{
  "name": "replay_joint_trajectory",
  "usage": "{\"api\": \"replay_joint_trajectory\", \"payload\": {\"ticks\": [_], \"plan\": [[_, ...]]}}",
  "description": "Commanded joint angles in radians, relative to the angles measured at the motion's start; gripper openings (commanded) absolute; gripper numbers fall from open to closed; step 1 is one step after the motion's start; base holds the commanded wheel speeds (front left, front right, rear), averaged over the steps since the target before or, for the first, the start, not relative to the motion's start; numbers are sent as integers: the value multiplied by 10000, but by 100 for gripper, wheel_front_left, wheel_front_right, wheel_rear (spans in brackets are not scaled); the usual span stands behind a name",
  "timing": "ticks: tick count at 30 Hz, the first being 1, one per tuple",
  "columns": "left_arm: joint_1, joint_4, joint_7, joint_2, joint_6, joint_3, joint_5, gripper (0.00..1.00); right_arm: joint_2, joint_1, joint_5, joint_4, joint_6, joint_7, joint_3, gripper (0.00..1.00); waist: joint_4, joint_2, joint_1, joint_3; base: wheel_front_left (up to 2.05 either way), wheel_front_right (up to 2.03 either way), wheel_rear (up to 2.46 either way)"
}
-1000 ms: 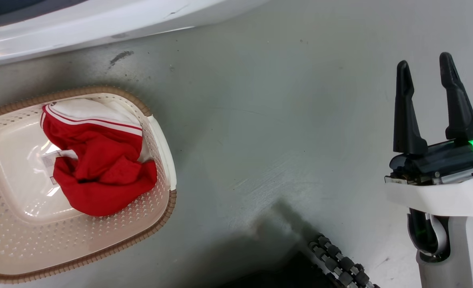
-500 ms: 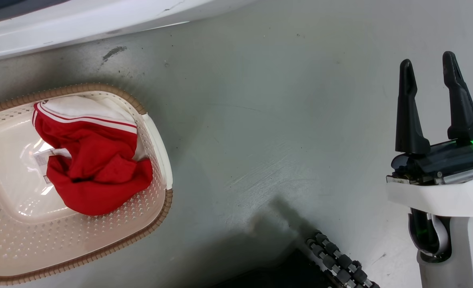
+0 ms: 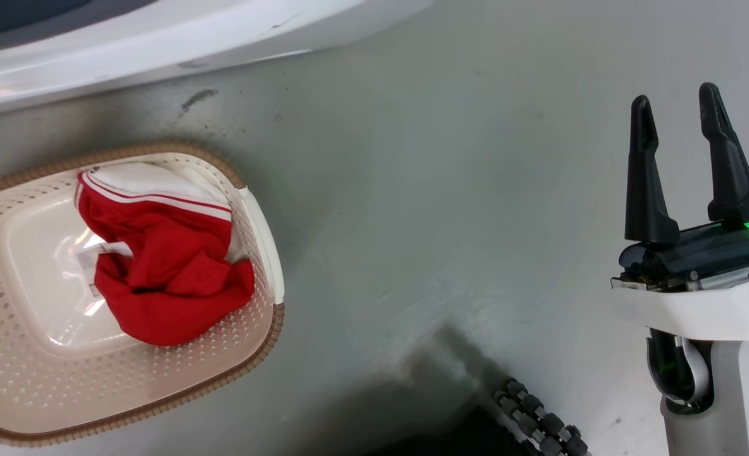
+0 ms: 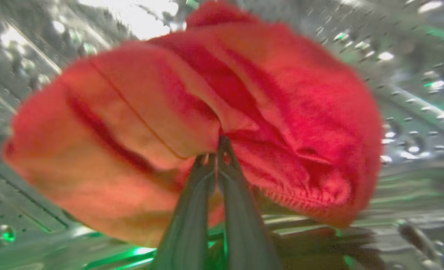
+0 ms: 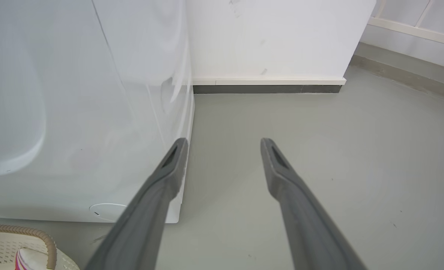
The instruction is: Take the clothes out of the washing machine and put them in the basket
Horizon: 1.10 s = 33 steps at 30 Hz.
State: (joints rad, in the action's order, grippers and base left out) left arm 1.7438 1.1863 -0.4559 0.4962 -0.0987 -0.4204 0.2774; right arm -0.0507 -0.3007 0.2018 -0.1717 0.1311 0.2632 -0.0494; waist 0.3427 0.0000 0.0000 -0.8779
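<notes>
**A:** Grey floor (image 3: pixel 444 221) all round, the white washing machine (image 5: pixel 75 112) along the far edge, and the basket (image 3: pixel 266 342) on the floor just before it. What worries you?

**B:** The carry from drum to basket. The left fingers (image 4: pixel 223 150) are clenched on a fold of a red garment (image 4: pixel 282 112) inside the steel drum (image 4: pixel 413 93), and most of the cloth bulges loose around the pinch.

**A:** So it could slip?

**B:** If only a thin fold is caught, yes. The cloth's own weight may drag it free on the way out (the wrist view is blurred, so I can't tell how deep the bite goes). A trailing end might also snag at the machine's opening, or land on the floor short of the rim.

**A:** And the basket?

**B:** One red-and-white garment (image 3: pixel 171 278) already lies in it, heaped toward its right end. There's room to the left, but I'd guess the basket is light, so a low pass could nudge it.

**A:** The right fingers (image 3: pixel 643 164)?

**B:** Spread apart, holding nothing, over bare floor well apart from the basket.
</notes>
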Motion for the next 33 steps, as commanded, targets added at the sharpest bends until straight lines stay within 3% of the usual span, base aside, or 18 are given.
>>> {"api": "replay_joint_trajectory", "payload": {"ticks": [1,21,33], "plan": [[-279,-35,281,-64,-50,-40,69,0,7,-55,-69,16,-7,24,10,100,-114,0,0,230,0,0,0],[-4089,-301,4872,-1126,-299,-1201,721,0,4,820,-985,360,-7,24,92,100,-1382,0,0,2926,0,0,0],[-6449,-997,6839,-1563,-303,-1665,1420,0,5,1579,-1387,524,-7,24,144,100,-2033,0,0,4535,0,0,0]]}}
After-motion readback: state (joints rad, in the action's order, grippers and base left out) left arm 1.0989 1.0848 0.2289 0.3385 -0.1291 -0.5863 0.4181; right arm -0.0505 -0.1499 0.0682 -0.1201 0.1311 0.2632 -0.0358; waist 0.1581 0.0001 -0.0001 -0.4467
